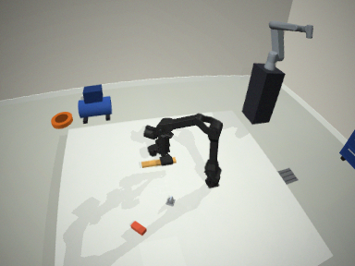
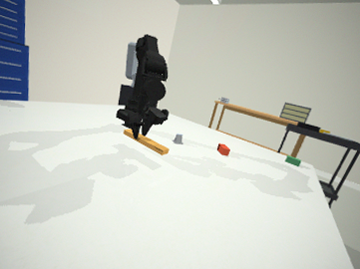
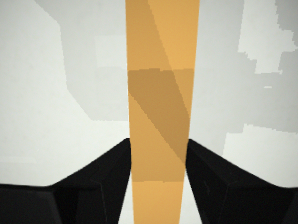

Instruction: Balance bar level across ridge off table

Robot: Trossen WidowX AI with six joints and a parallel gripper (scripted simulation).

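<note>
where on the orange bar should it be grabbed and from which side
Across its narrow width, from straight above: the bar lay flat on the table, so only its long side faces were free. The gripper is shut on it that way, but near one end; a mid-length grip would carry it more level.

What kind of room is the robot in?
Probably a workshop or robot lab. There's a blue air compressor on the floor, a blue tool cabinet by the wall, a wooden workbench, and a second grey arm on a dark pedestal.

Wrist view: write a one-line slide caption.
Gripper shut on the orange bar, which is now held just above the white table.
</note>
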